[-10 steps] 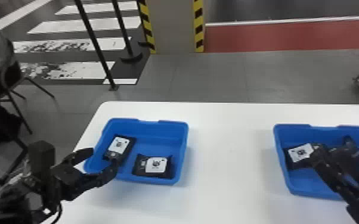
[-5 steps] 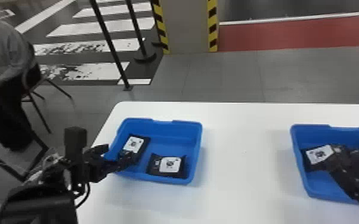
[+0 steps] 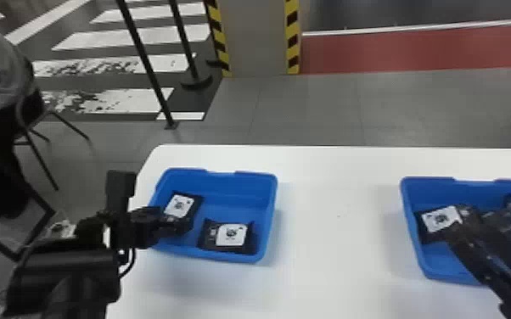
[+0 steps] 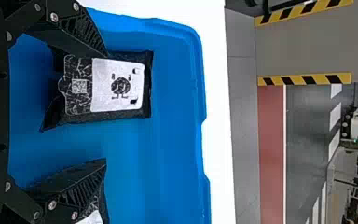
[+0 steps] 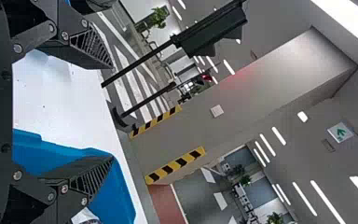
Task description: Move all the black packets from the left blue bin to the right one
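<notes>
Two grippers are nearest us. The left gripper (image 3: 174, 223) is above the near left part of the left blue bin (image 3: 227, 206); in its wrist view we see the fingers (image 4: 86, 35) spread wide, with nothing held. The right gripper (image 3: 486, 212) is above the right blue bin (image 3: 430, 186), its fingers (image 5: 91, 51) wide apart too, and we find nothing gripped there.

Below them, we make out two black packets in the left bin. The right-hand packet (image 3: 231, 235) lies label up near the bin's near right corner. The left-hand packet (image 3: 179, 205) lies tilted by the left wall, its near end partly covered by the left gripper. Another packet (image 3: 440, 219) rests by the left wall of the right bin, label up, partly behind the right gripper's fingers. Both bins sit well apart on the white desk (image 3: 335, 237).

Beyond the desk we see grey floor (image 3: 310, 110), two black posts, a pillar (image 3: 256, 38) edged in yellow and black, white crossing stripes on the left and a red strip (image 3: 394, 51) on the right.
</notes>
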{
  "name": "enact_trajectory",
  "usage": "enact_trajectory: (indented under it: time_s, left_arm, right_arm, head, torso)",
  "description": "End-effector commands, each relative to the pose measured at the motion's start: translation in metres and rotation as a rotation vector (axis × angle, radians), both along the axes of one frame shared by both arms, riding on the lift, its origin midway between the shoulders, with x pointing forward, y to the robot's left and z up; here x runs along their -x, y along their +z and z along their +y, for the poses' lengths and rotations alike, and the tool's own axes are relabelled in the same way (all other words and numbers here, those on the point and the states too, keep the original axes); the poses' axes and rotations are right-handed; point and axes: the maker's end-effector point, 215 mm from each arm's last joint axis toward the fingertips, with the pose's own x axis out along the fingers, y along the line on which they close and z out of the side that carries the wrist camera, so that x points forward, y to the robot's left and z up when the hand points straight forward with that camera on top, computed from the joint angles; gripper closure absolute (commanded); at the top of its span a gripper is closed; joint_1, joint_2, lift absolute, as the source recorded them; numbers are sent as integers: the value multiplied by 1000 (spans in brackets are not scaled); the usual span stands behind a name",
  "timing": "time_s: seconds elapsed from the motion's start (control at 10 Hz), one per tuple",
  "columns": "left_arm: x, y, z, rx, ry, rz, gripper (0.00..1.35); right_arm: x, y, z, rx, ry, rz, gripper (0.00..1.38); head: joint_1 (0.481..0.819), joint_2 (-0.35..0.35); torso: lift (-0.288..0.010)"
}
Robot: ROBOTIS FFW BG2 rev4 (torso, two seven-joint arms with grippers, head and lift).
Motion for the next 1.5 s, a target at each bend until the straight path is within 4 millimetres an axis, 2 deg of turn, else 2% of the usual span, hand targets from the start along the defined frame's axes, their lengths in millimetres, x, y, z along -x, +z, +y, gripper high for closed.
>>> enact_trajectory:
  time_s: [0.0, 0.2, 0.5, 0.8, 0.9, 1.0, 1.1, 1.2, 1.4]
  left_arm:
    - [-8, -4, -6, 2, -4, 21, 202]
    - [-15, -9, -5, -14, 8, 46, 205]
    - [-9, -26, -4, -13, 42, 107, 211]
    - [-13, -27, -3, -39, 59, 129, 259]
    - [-10, -30, -1, -39, 68, 142, 441]
    - [-5, -34, 1, -28, 80, 164, 812]
    - [-2, -36, 3, -26, 85, 174, 911]
    - [1, -39, 2, -30, 79, 175, 1142]
    - [7, -42, 3, -24, 82, 186, 1199]
  right_arm:
    - [1, -2, 1, -6, 3, 6, 364]
    - [1, -5, 3, -13, 8, 15, 364]
    - [4, -11, 4, -30, 16, 31, 363]
    - [4, -16, 6, -37, 23, 46, 363]
    - [5, -17, 7, -39, 26, 48, 363]
    - [5, -17, 7, -42, 25, 50, 363]
    - [6, -18, 7, -46, 27, 50, 363]
    - [6, -19, 7, -49, 25, 52, 363]
    - [6, -18, 8, -56, 27, 53, 363]
  head:
    - [695, 214]
    - [695, 208]
    - [695, 211]
    - [695, 213]
    - [695, 215]
    - [695, 217]
    - [695, 219]
    - [695, 221]
    - [695, 227]
  torso:
    - [-110]
    - [-110]
    - [-110]
    - [-110]
    - [-110]
    - [-110]
    - [-110]
    - [-110]
    - [-110]
